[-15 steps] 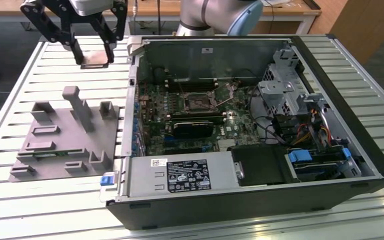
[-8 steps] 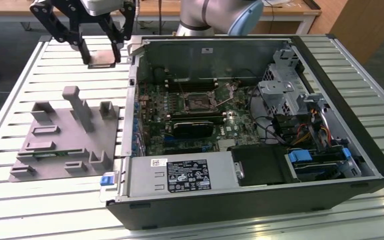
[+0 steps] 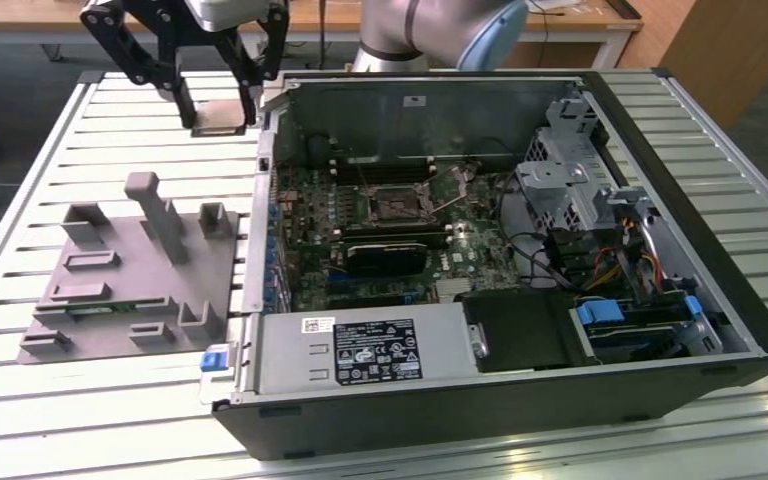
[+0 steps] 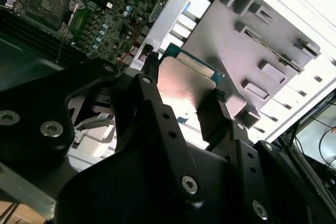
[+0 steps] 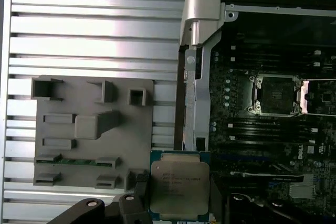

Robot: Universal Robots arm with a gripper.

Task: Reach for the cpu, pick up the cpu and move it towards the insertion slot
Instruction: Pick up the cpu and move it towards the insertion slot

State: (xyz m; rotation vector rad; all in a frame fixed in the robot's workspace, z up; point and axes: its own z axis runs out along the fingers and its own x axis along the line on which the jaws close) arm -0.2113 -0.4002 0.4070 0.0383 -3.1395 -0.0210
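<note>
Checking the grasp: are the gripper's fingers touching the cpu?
Touching. In the second wrist view, both fingers press the cpu's opposite edges.

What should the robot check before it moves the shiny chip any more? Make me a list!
1. Chip held: the cpu sits between the fingers of the gripper. Ok.
2. Chip lifted: in the exterior view it hangs above the slatted table, off the grey holder tray. Ok.
3. Socket free: the insertion slot looks empty. Ok.
4. Chip over the socket: it is outside the computer case, apart from the slot. Not ok.
5. Chip level in the grip: cannot tell.
</note>
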